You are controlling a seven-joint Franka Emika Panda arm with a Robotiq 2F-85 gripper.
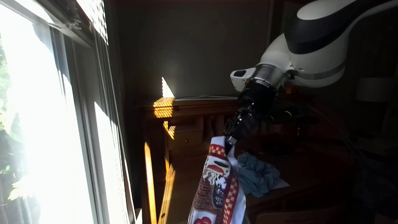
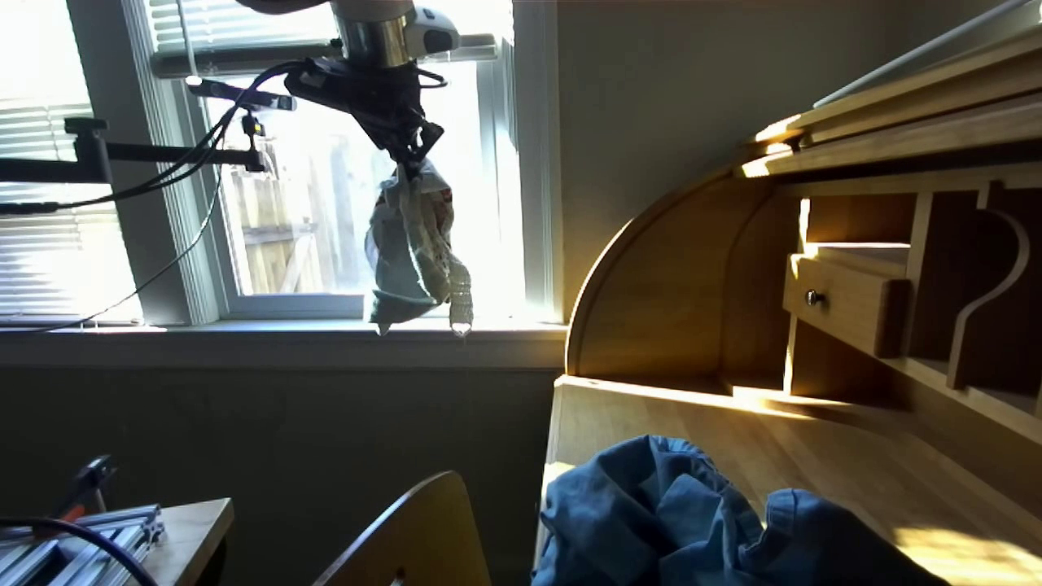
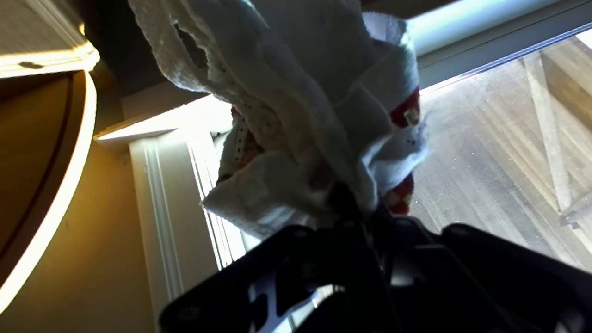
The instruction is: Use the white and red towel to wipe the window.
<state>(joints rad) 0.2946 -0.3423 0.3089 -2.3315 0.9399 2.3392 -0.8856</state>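
Jaws clenched on the white and red towel (image 1: 219, 186), pinching it near its top; contact area is dark & half buried in folds, so exact grip pt is hard to read. Towel hangs below jaws in both exterior views, bunched tight at the pinch, wider lower down. Red/white check border + printed pic w/ brick pattern visible in an exterior view, btm end cut off there. Wrist view: folds fan out beyond jaws, mostly plain white, bits of red check at edges. Arm (image 1: 314, 60) is above jaws, angled. Window (image 1: 46, 124) is left of jaws in an exterior view, v. bright, w/ a gap btwn it & the visible part of the towel. In an exterior view, blinds (image 2: 244, 28) sit above jaws, wooden fence (image 2: 277, 220) shows thru the glass, left of & a bit lower than jaws. Table (image 2: 651, 415) is wood, roll-top type, partly sunlit, right of & lower than jaws, w/ small drawer (image 2: 838, 301). Blue cloth (image 2: 643, 513) lies crumpled on it, below & right of jaws in both exterior views. Farther out: wooden chair (image 2: 431, 525), approx straight below jaws; small table (image 2: 193, 525) w/ metal profiles (image 2: 126, 541) on it, low & left of jaws.
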